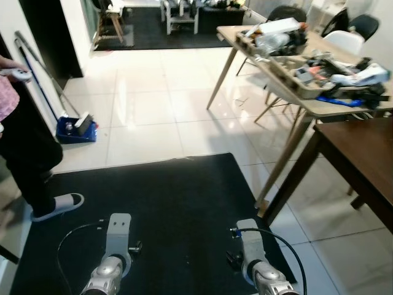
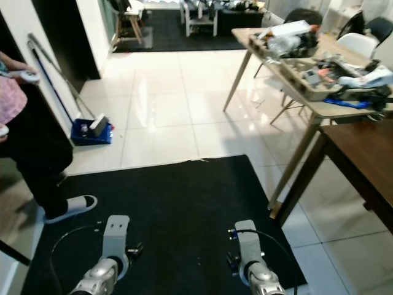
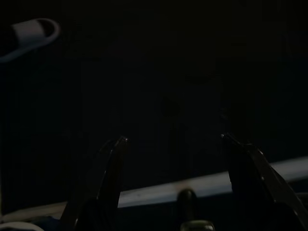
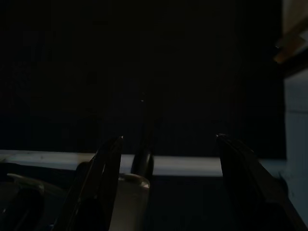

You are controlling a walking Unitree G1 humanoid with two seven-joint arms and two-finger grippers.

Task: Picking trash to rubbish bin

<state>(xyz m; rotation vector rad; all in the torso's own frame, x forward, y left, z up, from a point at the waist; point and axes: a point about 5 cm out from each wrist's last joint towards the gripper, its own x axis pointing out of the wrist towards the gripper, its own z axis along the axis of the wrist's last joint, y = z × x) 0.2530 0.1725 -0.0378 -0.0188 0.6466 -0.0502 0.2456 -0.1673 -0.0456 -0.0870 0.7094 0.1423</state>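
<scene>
both hands idle, fingers spread wide, empty: left hand (image 3: 171, 139), right hand (image 4: 168, 137). no trash or bin identifiable; blue dustpan (image 1: 76, 129) far ahead-left, nearer left hand.

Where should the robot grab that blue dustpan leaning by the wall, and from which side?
Probably the long thin handle, not the blue dustpan tray itself. The handle slants up against the wall, so coming from the open tiled floor side, fingers closing across the shaft, looks easiest. Both grippers are open and hang low over the black mat.
</scene>
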